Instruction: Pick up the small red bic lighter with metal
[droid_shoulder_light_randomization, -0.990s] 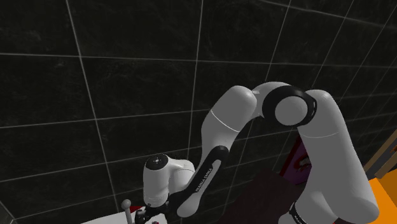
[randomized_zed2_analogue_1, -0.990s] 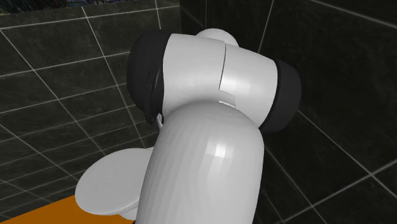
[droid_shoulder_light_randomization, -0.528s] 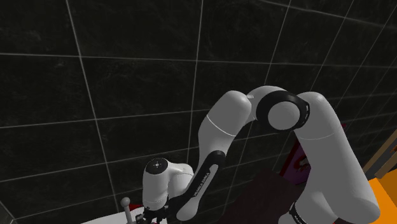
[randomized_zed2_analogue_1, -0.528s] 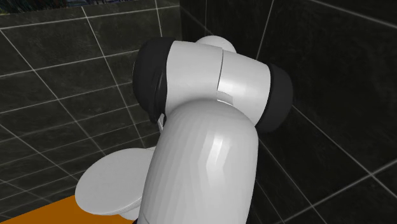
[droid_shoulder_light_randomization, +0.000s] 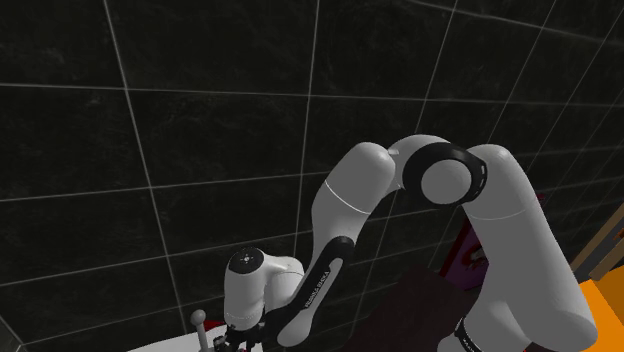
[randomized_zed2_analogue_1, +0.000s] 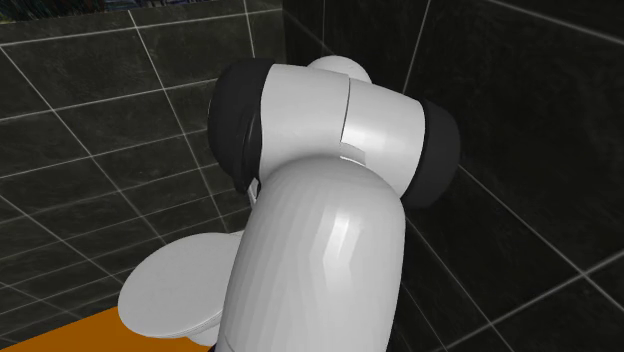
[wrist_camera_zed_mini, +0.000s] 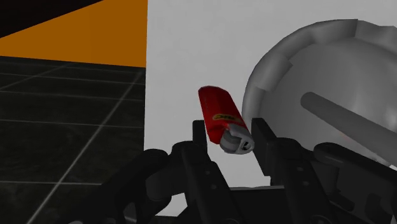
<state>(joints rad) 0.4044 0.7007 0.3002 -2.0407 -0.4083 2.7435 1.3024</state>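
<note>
The small red lighter (wrist_camera_zed_mini: 217, 109) with a silver metal head lies slanted on a white surface (wrist_camera_zed_mini: 191, 51). My black gripper (wrist_camera_zed_mini: 232, 132) is shut on it, and the metal end sits between the two fingers (wrist_camera_zed_mini: 199, 135). In the shoulder view the arm bends steeply down, and its white wrist (droid_shoulder_light_randomization: 252, 275) hangs low over the white surface at the bottom edge.
A grey rounded bowl-like thing (wrist_camera_zed_mini: 331, 70) with a rod across it sits close beside the lighter. An orange surface (wrist_camera_zed_mini: 83, 38) and dark tiled floor (wrist_camera_zed_mini: 63, 114) lie beyond the white edge. Dark tiled walls (droid_shoulder_light_randomization: 200, 120) stand behind. A small knobbed lever (droid_shoulder_light_randomization: 198, 322) rises near the hand.
The arm's elbow and wrist sank a little a second ago and have held still since. The fingers have closed onto the lighter.
</note>
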